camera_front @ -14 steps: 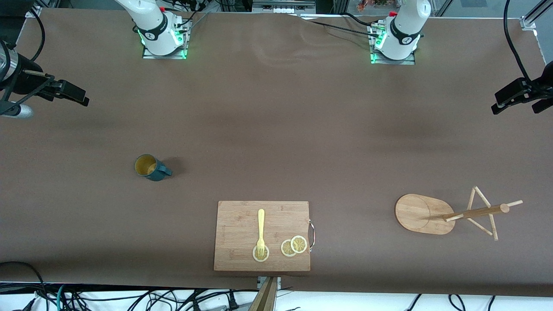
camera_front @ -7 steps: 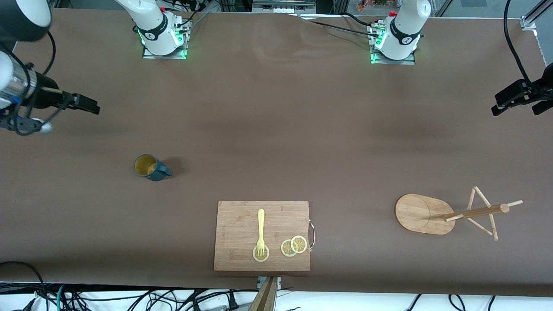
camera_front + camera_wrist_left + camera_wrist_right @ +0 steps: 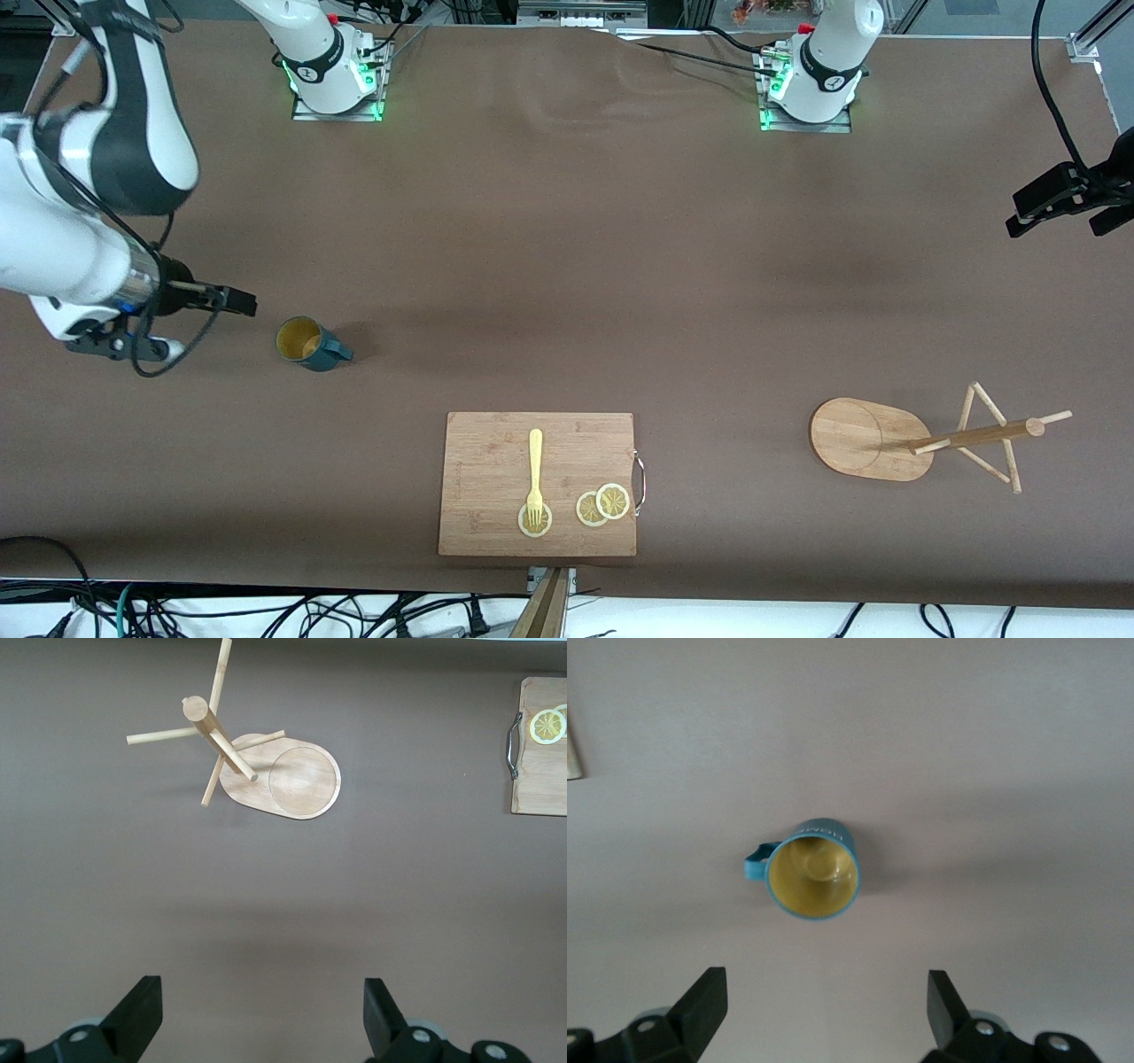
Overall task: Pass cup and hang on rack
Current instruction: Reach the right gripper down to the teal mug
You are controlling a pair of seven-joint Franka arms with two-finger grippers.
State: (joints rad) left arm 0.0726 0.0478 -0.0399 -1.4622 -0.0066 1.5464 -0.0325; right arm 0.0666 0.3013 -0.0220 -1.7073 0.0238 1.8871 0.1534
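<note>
— Progress? Teal mug (image 3: 310, 344) upright on counter (image 3: 567, 266) toward right arm's end; nothing passed, nothing hung.
— Right gripper (image 3: 237, 302) still well above and short of it, jaws released. Left gripper (image 3: 261, 1028) waiting released high up, well away from mug tree (image 3: 921, 436).

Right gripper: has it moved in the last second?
Yes. The right gripper has come down-view and toward the cup, which sits unmoved on the table.
</note>
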